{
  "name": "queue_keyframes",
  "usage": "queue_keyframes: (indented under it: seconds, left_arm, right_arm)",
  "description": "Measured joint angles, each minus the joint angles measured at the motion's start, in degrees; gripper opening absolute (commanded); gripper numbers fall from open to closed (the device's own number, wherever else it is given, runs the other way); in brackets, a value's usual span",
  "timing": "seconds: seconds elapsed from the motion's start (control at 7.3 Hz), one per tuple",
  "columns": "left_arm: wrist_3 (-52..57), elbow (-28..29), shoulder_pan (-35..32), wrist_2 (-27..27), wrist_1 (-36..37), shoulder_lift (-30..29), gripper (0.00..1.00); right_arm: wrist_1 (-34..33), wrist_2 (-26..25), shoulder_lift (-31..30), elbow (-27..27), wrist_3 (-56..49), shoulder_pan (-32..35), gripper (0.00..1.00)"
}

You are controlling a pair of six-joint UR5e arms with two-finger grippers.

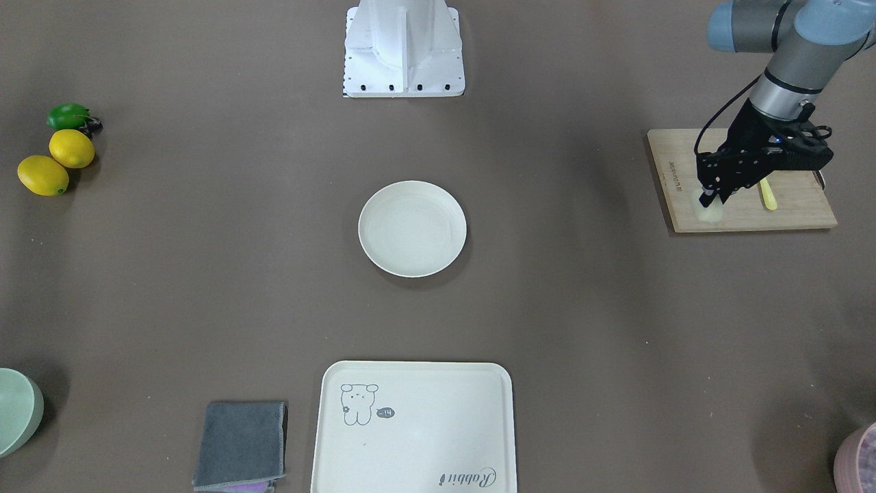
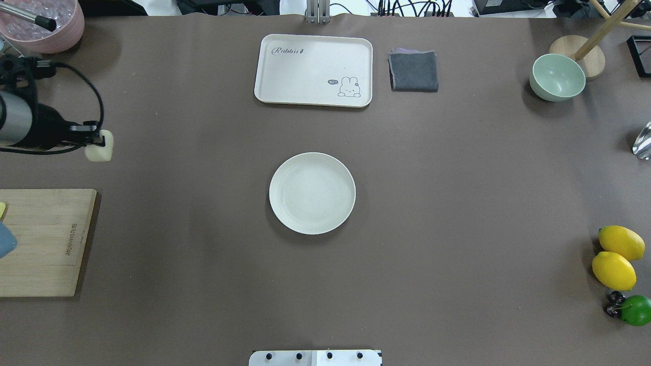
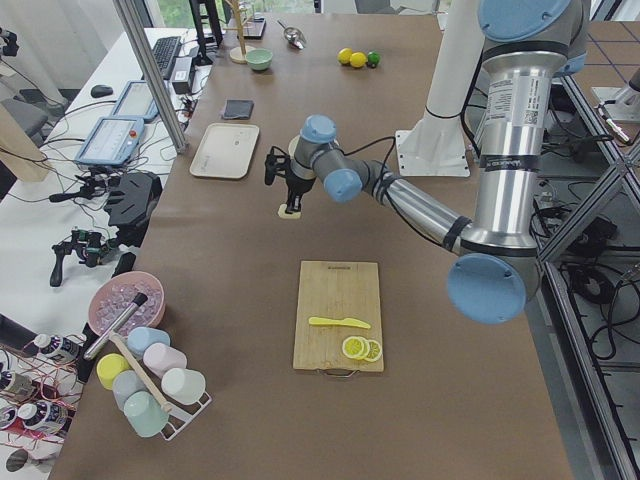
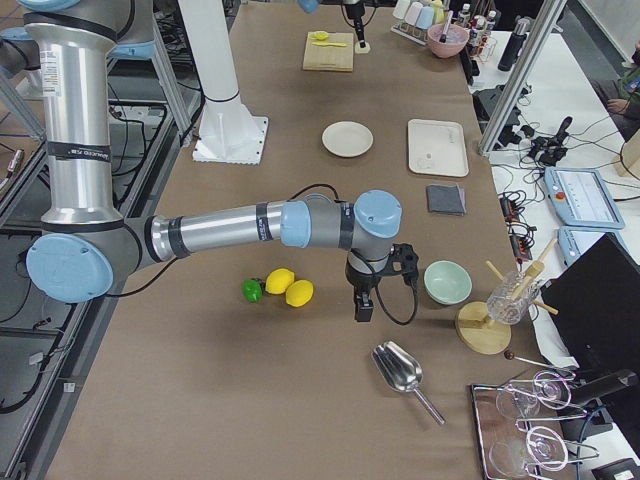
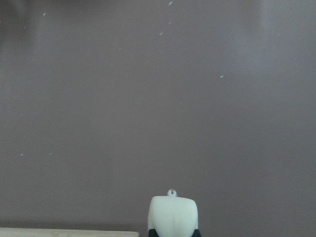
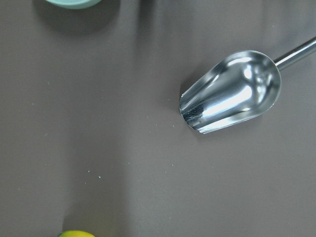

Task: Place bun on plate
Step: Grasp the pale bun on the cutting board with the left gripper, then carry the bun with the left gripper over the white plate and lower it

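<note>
I had the left gripper [image 2: 96,138] pinched on the bun [image 2: 98,151], lifted to carry toward the plate [image 2: 312,193]; the right gripper [image 4: 362,310] was empty, though whether it was open or closed I couldn't read

bun [image 2: 99,151]: 1
round plate [image 2: 312,193]: 1
rectangular tray [image 2: 313,68]: 1
folded grey cloth [image 2: 414,71]: 1
pale green bowl [image 2: 557,77]: 1
pink tub [image 2: 66,35]: 1
whole lemons [image 2: 621,242] [image 2: 614,270]: 2
lime [image 2: 635,310]: 1
wooden cutting board [image 2: 46,241]: 1
lemon slices [image 3: 355,347] [image 3: 372,350]: 2
yellow knife [image 3: 340,322]: 1
metal scoop [image 6: 232,91]: 1
robot arms [image 3: 420,205] [image 4: 220,228]: 2
</note>
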Motion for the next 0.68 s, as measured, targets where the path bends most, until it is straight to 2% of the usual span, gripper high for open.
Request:
queue_keyframes:
  seconds: [0.27, 0.68]
  left_arm:
    - [-7.02, -0.86, 6.30, 3.82, 11.60, -11.56, 0.31]
    - [-14.68, 3.54, 16.85, 11.25, 17.01, -23.56, 0.31]
  right_arm:
    - [-0.01, 0.39, -2.17, -0.26, -2.98, 3.26, 1.00]
    - [-0.01, 0.93, -4.58, -0.35, -5.96, 5.76, 1.00]
